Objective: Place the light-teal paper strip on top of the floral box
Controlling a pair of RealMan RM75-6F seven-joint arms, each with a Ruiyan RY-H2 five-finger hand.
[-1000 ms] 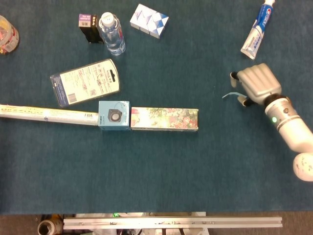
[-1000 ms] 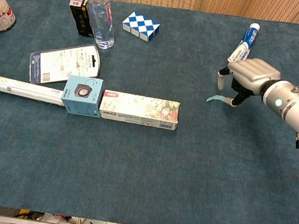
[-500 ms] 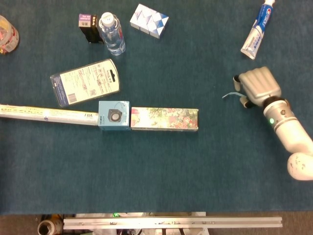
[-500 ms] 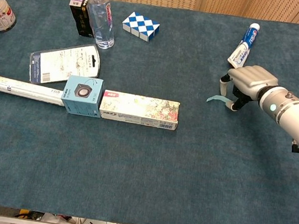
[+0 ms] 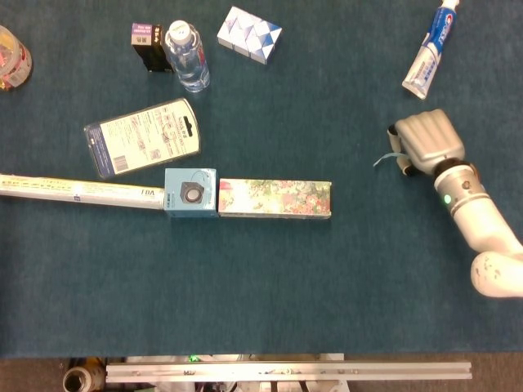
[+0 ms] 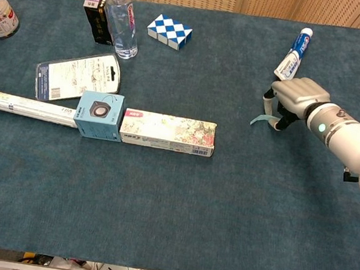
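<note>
**Right hand over paper strip, floral box well to the left**

Since the earlier frames, the right hand [image 5: 425, 140] has shifted slightly down the table away from the toothpaste tube [image 5: 431, 49], and its forearm now angles more steeply toward the near right edge; the light-teal paper strip [image 5: 382, 158] has stayed near the fingertips. No other item has moved.

Left to right: a long white box [image 5: 78, 190] runs in from the left table edge and touches a small blue speaker box [image 5: 190, 193]. The speaker box touches the left end of the floral box [image 5: 275, 198], which lies flat with its long side across the table. Behind these lie a blister pack [image 5: 141, 136], a dark small carton [image 5: 149, 44], a water bottle [image 5: 187, 55] and a blue-and-white checkered block [image 5: 249, 35]. A round container [image 5: 12, 57] sits at the far left edge.

Open teal cloth [image 6: 156, 205] lies between the floral box and the right hand, and along the whole near side of the table.

The right hand is palm down with fingers curled downward. The strip projects leftward from its fingertips in both views; whether it is pinched or only touched cannot be told. The left hand appears in neither view.
</note>
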